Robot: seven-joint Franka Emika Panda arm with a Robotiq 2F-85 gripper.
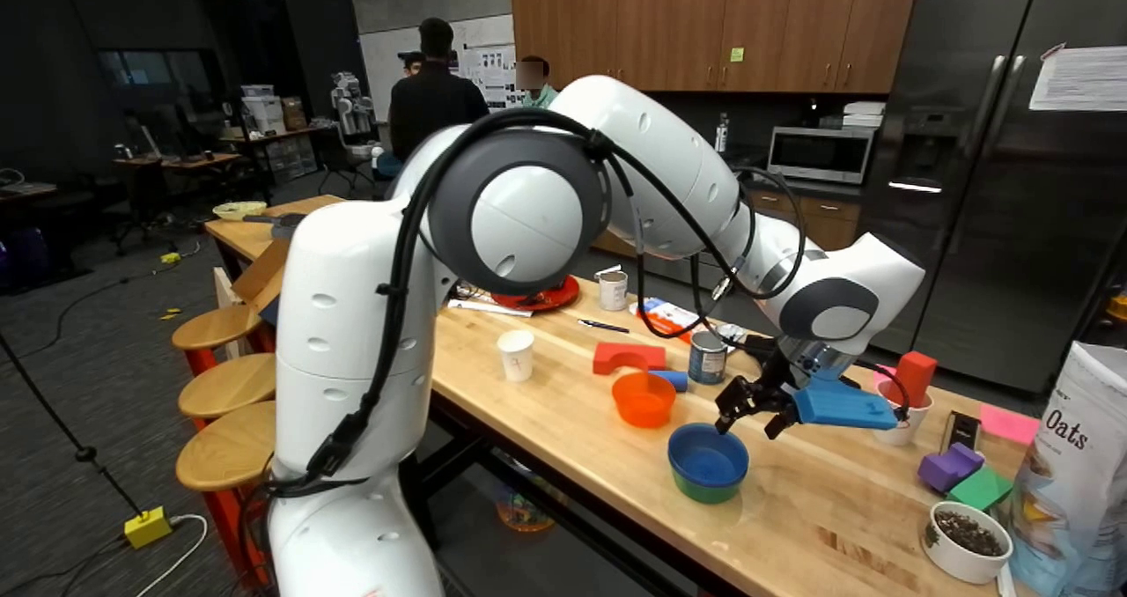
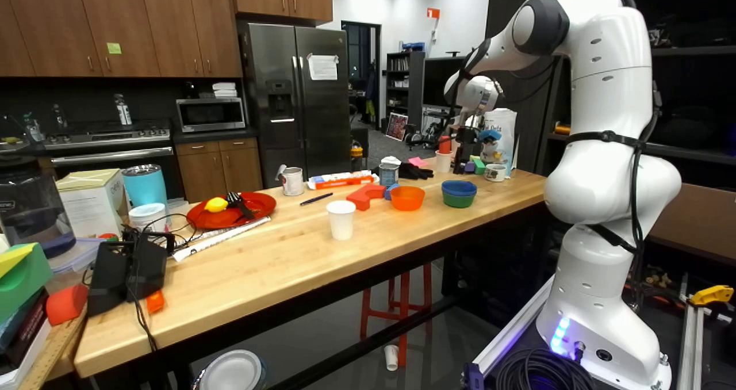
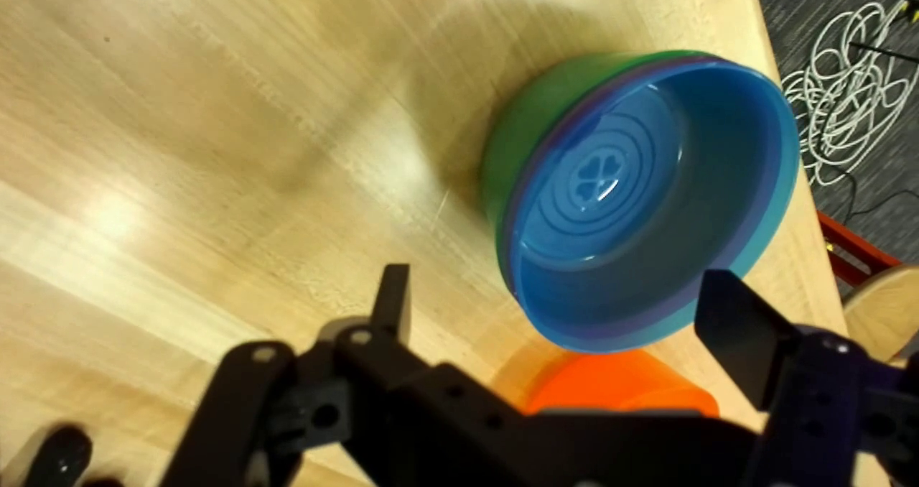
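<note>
My gripper [image 1: 748, 426] stands open with nothing held. Its dark fingers [image 3: 743, 329] are spread wide in the wrist view. Nearest to it is a blue bowl [image 3: 610, 178], nested inside a green bowl [image 3: 518, 131]. A purplish band shows at the rim where they meet. In an exterior view the gripper hangs just above and behind the blue bowl [image 1: 707, 456] and green bowl [image 1: 707, 493]; whether a fingertip touches the rim I cannot tell. An orange bowl [image 1: 644, 399] rests beside the stack and is partly hidden by the gripper in the wrist view.
Behind the bowls lie a red arch block [image 1: 628, 357], a blue cylinder [image 1: 672, 379] and a can [image 1: 707, 357]. A white paper cup [image 2: 341, 220] stands apart. Past the gripper are a cup holding a red block [image 1: 916, 379], a purple block [image 1: 949, 468], a white bowl [image 1: 964, 567] and an oats bag [image 1: 1070, 482].
</note>
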